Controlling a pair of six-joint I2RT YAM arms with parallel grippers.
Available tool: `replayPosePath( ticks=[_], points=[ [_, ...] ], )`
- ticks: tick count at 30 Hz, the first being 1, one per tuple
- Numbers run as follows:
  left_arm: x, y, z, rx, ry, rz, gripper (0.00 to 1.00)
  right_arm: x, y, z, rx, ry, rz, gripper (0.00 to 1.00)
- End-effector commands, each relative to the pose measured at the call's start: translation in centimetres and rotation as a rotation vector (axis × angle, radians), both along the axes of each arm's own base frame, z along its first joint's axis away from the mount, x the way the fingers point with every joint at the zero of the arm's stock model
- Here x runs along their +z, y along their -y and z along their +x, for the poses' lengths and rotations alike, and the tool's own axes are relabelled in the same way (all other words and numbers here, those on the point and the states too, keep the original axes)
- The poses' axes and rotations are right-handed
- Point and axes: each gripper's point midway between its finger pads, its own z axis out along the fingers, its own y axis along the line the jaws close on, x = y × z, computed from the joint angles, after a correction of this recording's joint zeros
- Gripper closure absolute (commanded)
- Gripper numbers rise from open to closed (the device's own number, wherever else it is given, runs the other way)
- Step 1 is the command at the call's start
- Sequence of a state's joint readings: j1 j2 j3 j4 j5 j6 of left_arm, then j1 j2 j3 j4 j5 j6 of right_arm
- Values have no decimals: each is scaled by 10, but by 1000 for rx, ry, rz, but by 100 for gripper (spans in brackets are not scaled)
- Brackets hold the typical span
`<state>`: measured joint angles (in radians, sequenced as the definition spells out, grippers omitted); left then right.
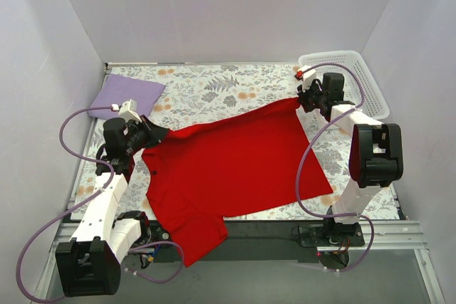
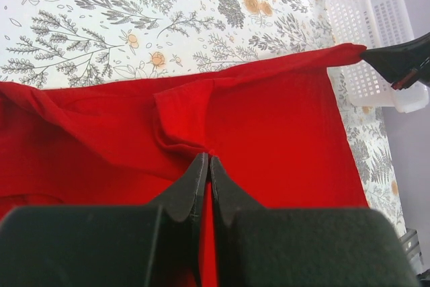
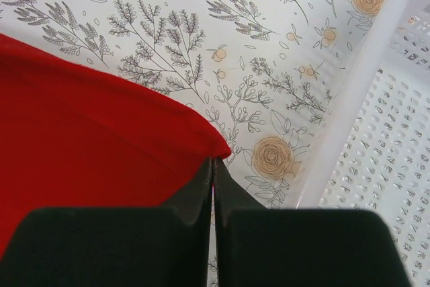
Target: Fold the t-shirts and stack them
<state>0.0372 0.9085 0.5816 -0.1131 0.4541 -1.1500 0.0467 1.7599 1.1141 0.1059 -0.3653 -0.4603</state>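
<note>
Two t-shirts: one folded, one spread out between the arms.
Well left of the white lattice basket (image 1: 356, 69), in the bench's (image 1: 214, 80) far corner, the lilac t-shirt (image 1: 125, 95) lies folded. The left end effector (image 1: 155, 135) is clamped on a ridge of the red t-shirt (image 1: 235, 165), which stretches unfolded across to the basket. There the right end effector (image 1: 303, 99) pinches its far corner, just beside the basket wall. Folding the red shirt and stacking remain, I judge. One sleeve droops over the near edge. Open room lies left of the basket, which crowds the right arm.
</note>
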Motion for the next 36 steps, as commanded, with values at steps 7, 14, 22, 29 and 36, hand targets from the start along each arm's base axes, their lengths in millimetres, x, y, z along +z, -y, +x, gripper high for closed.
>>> replayPosePath(
  ticks=[7, 14, 22, 29, 36],
  points=[
    [-6, 3, -8, -13, -35, -2, 100, 17, 7, 0, -5, 65, -32, 99],
    [-10, 3, -11, -11, -54, 1, 100, 16, 11, -4, -9, 71, -55, 99],
    [-8, 1, -14, 3, -47, 11, 100, 16, 15, -9, -6, 83, -84, 98],
    [-7, 3, -17, -7, -49, 6, 100, 14, 17, -12, -4, 84, -95, 98],
    [-8, 5, -19, -21, -56, -2, 100, 9, 17, -16, -1, 75, -103, 97]
  ],
)
